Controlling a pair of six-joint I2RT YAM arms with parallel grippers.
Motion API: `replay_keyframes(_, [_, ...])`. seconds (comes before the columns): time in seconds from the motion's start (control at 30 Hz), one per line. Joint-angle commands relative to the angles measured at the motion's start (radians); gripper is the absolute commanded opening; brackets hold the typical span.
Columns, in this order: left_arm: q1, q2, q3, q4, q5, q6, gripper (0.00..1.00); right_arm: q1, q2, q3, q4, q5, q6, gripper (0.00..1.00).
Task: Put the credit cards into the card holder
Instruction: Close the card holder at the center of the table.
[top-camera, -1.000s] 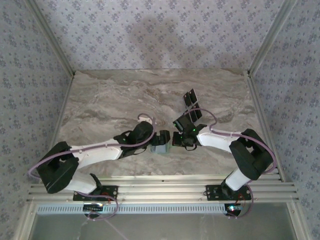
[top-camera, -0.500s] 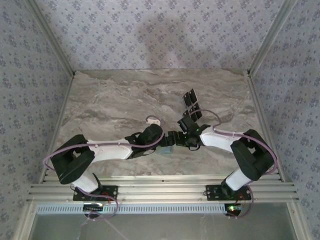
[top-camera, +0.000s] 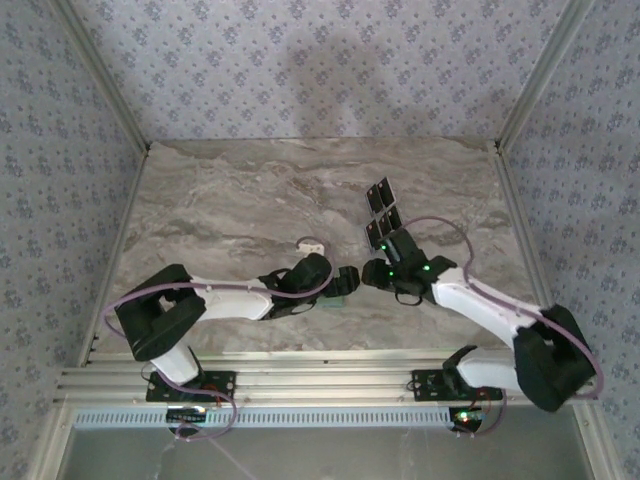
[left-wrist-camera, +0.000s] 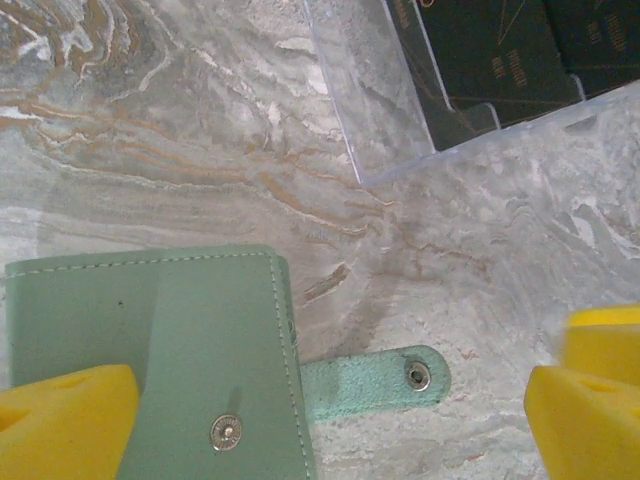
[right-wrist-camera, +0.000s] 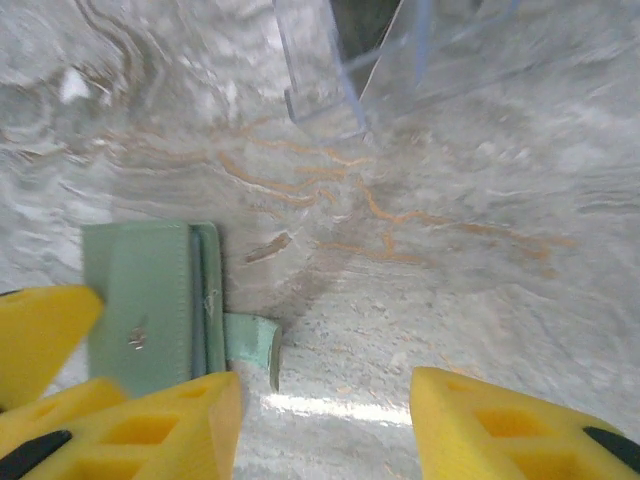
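Marble tabletop (top-camera: 230, 200), floral-patterned walls (top-camera: 300, 60)

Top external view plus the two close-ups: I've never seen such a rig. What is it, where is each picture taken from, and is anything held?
Two robot arms are bolted at the near edge of a marble-look table. The wide picture looks down from above and behind them; the close-ups come from a camera on each wrist, its yellow fingers at the bottom. On the table lie a folded pale green card holder, its snap tab undone, and a clear tray of black credit cards. The left end effector is wide open over the card holder; the right end effector is open beside it. Neither holds anything.
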Motion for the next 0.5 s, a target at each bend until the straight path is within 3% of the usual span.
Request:
replay_keyframes(0.0, [-0.019, 0.033, 0.021, -0.058, -0.027, -0.011, 0.99, -0.025, -0.109, -0.049, -0.077, -0.012, 0.016, 0.46])
replay_keyframes(0.3, [-0.042, 0.058, 0.034, -0.100, -0.071, -0.036, 0.99, -0.017, -0.238, -0.190, 0.055, -0.106, 0.079, 0.09])
replay_keyframes(0.47, [-0.044, 0.049, 0.060, -0.136, -0.083, -0.028, 0.99, 0.026, -0.237, -0.250, 0.165, -0.129, 0.129, 0.03])
